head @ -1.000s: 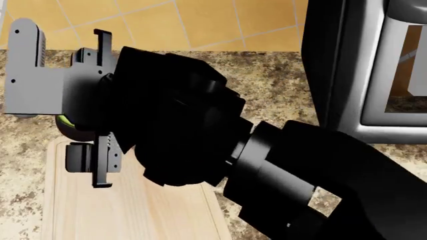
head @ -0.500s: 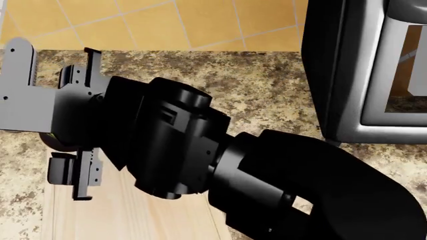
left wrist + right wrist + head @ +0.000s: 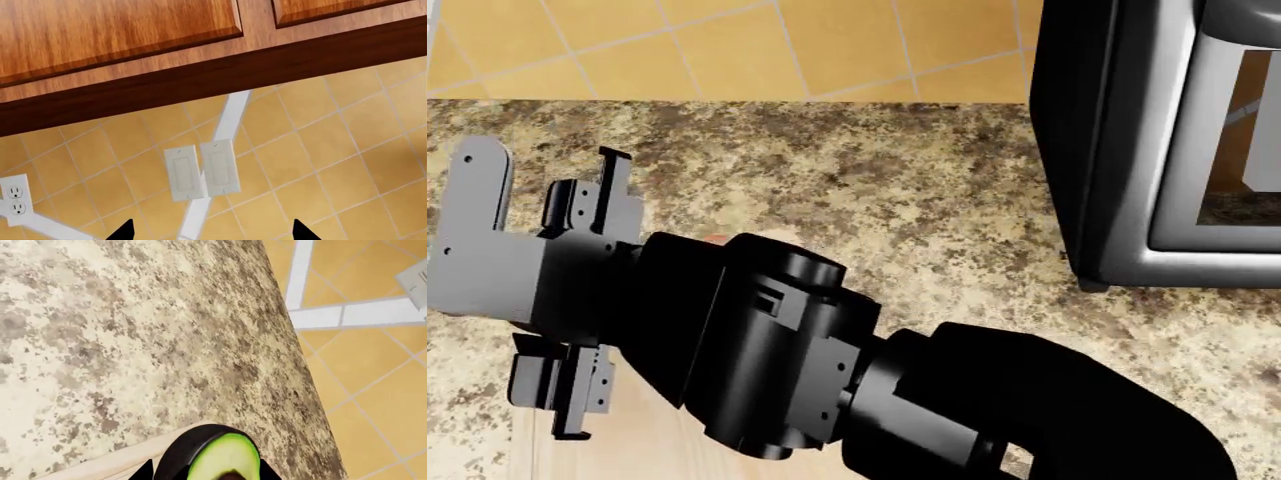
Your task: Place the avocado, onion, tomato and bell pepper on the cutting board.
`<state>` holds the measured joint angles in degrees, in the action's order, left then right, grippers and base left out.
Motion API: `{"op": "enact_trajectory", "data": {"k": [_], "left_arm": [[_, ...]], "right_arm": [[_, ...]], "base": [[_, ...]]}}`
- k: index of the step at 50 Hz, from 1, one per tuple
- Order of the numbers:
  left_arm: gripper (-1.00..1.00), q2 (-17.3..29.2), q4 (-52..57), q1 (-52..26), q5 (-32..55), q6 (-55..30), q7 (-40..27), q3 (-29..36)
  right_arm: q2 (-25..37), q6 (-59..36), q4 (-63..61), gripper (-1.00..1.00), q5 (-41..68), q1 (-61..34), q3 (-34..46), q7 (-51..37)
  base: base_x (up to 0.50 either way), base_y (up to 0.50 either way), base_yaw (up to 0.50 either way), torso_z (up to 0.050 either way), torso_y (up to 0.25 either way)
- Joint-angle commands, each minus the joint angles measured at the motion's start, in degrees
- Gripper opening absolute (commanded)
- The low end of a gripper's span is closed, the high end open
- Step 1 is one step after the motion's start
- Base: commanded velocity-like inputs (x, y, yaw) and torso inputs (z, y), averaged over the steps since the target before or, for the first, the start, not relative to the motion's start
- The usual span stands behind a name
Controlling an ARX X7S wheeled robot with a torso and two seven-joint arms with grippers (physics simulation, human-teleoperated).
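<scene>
Across the head view from lower right to left, a black right arm, ending in the right gripper [image 3: 574, 295] with a grey bracket on its back. Beneath it, at the near left, a strip of the cutting board [image 3: 661, 445], pale wood, lying on the speckled brown tabletop [image 3: 934, 200]. To the right, standing on that tabletop, a dark appliance [image 3: 1121, 150] with a silver-framed door. Along the far edge, an orange tiled wall [image 3: 721, 50].

From the right wrist: the avocado [image 3: 223, 457], dark skin round yellow-green flesh, with only the top of its brown pit showing at the edge of the picture. Placed between two dark fingertips [image 3: 148, 471] of the right gripper, over the corner of the cutting board, close to where tabletop meets wall. Cannot tell whether clamped on the avocado or merely flanking it, nor whether the avocado rests on the wood or hangs just above it.

From the left wrist: the left gripper [image 3: 213, 235] raised and aimed at the wall, its two dark fingertips [image 3: 123, 231] well apart with nothing between. Ahead of it, wooden cabinets [image 3: 120, 30] above, a pair of white light switches [image 3: 202, 170] on the tiles, and a white outlet [image 3: 15, 200] off to one side.

No clear sight of onion, tomato or bell pepper in any view, only a small reddish bit, likely the tomato, peeking out just above the right arm in the head view.
</scene>
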<state>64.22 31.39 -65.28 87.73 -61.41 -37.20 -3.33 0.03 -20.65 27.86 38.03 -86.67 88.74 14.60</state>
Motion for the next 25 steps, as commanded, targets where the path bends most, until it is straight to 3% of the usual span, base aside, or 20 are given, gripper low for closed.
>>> {"op": "enact_trajectory", "data": {"k": [1, 9, 10, 25], "left_arm": [[1.00, 0.3, 0.1, 0.5, 0.1, 0.3, 0.0, -0.4], [1.00, 0.5, 0.3, 1.4, 0.1, 0.7, 0.1, -1.0], [1.00, 0.5, 0.3, 1.4, 0.1, 0.7, 0.1, -0.9], [1.00, 1.0, 0.4, 0.6, 1.8, 0.9, -0.7, -1.5]], "right_arm": [[0.0, 0.4, -0.9, -1.00, -2.1, 1.6, 0.1, -0.5], [0.0, -0.4, -0.4, -1.00, -2.6, 2.0, 0.0, 0.0], [0.0, -0.4, -0.4, 1.00, -2.6, 1.9, 0.0, 0.0], [0.0, -4.8, -2.5, 1.00, -0.2, -7.7, -0.2, 0.9]], "base": [[0.00, 0.00, 0.00, 0.000, 0.000], [0.00, 0.00, 0.00, 0.000, 0.000], [0.00, 0.00, 0.00, 0.000, 0.000], [0.00, 0.00, 0.00, 0.000, 0.000]]}}
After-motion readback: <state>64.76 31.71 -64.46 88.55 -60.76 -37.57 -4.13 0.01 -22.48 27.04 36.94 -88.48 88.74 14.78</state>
